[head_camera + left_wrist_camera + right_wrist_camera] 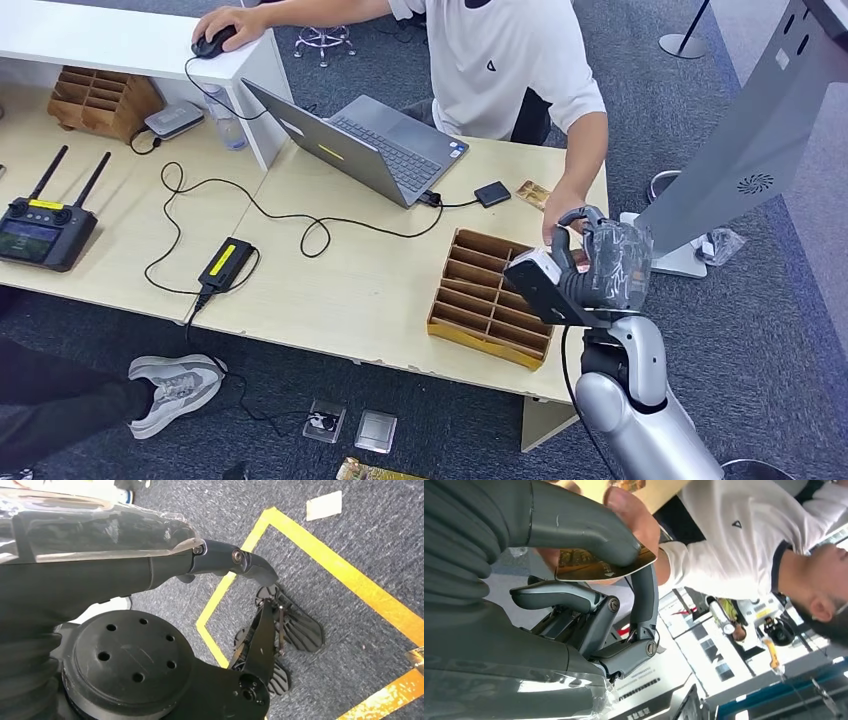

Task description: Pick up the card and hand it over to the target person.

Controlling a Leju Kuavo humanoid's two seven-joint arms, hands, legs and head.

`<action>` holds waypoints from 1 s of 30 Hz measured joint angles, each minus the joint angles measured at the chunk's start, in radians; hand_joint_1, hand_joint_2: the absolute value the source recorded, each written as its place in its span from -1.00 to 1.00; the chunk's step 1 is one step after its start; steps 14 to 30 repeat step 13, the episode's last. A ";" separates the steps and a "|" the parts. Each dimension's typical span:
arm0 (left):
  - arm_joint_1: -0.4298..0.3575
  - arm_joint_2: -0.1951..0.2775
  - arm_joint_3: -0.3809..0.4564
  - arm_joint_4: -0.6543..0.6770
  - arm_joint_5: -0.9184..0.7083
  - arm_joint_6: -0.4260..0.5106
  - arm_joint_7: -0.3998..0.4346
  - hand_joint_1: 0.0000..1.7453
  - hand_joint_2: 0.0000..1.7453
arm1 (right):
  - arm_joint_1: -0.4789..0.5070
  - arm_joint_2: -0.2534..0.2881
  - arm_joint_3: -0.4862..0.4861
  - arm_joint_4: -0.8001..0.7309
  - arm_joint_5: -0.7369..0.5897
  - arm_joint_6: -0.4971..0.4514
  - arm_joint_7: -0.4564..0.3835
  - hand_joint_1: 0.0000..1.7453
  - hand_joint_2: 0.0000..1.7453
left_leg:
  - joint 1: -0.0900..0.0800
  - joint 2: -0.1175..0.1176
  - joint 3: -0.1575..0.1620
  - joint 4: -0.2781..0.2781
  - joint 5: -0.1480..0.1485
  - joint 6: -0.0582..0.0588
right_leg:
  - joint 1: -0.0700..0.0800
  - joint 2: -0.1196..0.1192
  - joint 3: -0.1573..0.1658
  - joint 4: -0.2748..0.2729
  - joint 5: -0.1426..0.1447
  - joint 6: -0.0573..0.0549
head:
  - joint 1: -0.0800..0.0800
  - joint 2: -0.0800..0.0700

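My right hand [600,262] is raised beside the desk's right end, over the wooden organiser [490,300]. It pinches a brown-gold card [599,570] between thumb and finger. In the head view the card is mostly hidden behind my hand. The seated person in a white shirt [510,60] reaches out, and their hand [560,215] meets mine; in the right wrist view the person's fingers [634,522] touch the card's far side. My left hand [235,560] hangs low over the carpet with a finger stretched out and nothing in it.
A second card [533,193] lies on the desk [350,280] near a small black box [491,193]. An open laptop [380,150], cables and a power brick [226,263] cover the middle. A grey sign stand [740,150] rises at the right.
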 joint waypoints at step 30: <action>-0.001 -0.007 0.010 -0.003 0.015 0.022 0.003 -1.00 1.00 | -0.038 0.048 0.037 0.120 -0.046 0.008 -0.035 -1.00 1.00 | 0.000 0.004 0.001 -0.001 0.000 0.000 | 0.000 0.004 0.001 0.000 0.001 0.000 | 0.000 0.000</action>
